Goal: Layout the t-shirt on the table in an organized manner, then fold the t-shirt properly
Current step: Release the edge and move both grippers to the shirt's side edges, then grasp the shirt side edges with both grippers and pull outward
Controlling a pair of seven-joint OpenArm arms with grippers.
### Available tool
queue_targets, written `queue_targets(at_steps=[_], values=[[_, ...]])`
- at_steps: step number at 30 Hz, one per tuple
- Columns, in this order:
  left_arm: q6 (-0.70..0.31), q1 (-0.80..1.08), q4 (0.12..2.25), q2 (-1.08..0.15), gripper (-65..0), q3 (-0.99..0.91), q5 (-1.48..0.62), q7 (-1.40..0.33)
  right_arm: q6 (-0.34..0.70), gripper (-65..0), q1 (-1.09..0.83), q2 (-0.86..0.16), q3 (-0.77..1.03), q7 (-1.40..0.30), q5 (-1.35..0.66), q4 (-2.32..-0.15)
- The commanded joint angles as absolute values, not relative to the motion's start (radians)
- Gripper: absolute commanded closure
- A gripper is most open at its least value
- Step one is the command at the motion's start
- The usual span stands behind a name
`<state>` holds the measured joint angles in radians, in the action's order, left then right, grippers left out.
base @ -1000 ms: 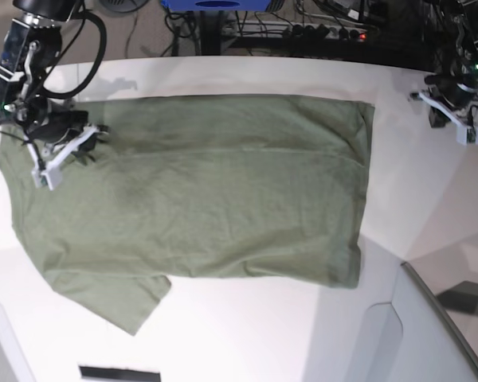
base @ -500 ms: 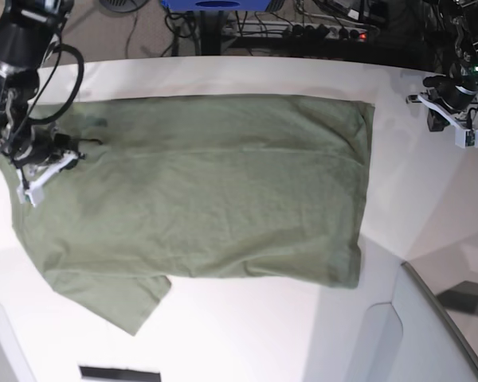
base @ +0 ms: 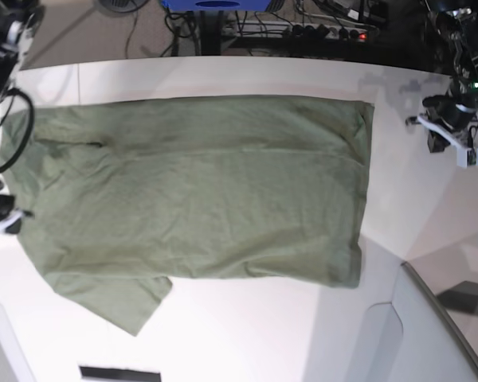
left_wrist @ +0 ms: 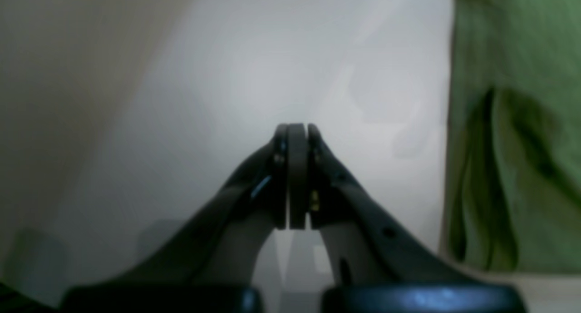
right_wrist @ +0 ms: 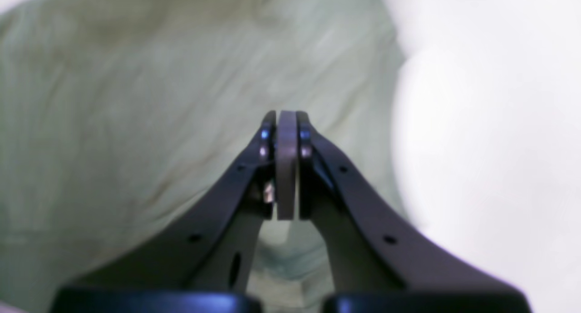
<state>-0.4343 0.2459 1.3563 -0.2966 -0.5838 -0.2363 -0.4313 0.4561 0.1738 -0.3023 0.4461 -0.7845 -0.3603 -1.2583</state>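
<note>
Both claws are pressed together, holding nothing: left claw over bare white surface, right claw above the t-shirt, spread flat. Cables, perhaps, lie behind.

The t-shirt is plain olive green, the table white, and both tools black.

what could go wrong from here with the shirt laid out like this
1. One sleeve sticks out at the near side, so a fold begun now would likely come out lopsided.
2. Wrinkles near the collar could get pressed into the shirt.
3. Both the left tool and right tool are shut with nothing held; reaching in shut may drag cloth instead of gripping it.
</note>
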Motion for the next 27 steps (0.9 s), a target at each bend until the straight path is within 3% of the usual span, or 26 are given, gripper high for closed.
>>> queue_targets(at_steps=[1,3,7,9,12,14,15,27], values=[[-0.435,0.217,1.372,-0.312,0.0,-0.578,-0.249,-0.407,0.458,0.0,0.211,-0.326,0.449,-0.771,-0.364,-1.234],[-0.435,0.177,1.368,-0.312,0.0,-0.521,-0.249,-0.407,0.458,-1.2,0.278,-0.363,0.444,-0.754,-0.364,-1.118],[-0.435,0.11,1.372,-0.286,0.0,-0.39,-0.251,-0.407,0.46,-19.5,0.407,-0.409,0.441,-0.746,-0.364,-0.848],[-0.435,0.07,1.36,-0.251,0.0,-0.355,-0.251,-0.407,0.464,-23.4,0.418,-0.403,0.444,-0.717,-0.364,-0.816],[-0.435,0.004,1.288,-0.191,0.0,-0.343,-0.24,-0.407,0.464,-16.7,0.409,-0.38,0.441,-0.628,-0.364,-0.789],[-0.433,-0.031,1.227,-0.179,0.0,-0.343,-0.24,-0.407,0.464,-3.2,0.4,-0.367,0.441,-0.616,-0.364,-0.753],[-0.433,-0.041,1.202,-0.179,0.0,-0.341,-0.24,-0.407,0.464,0.0,0.397,-0.364,0.441,-0.616,-0.364,-0.736],[-0.432,0.036,1.17,-0.185,0.0,-0.294,-0.234,-0.403,0.46,0.0,0.252,-0.363,0.446,-0.593,-0.364,-0.716]])
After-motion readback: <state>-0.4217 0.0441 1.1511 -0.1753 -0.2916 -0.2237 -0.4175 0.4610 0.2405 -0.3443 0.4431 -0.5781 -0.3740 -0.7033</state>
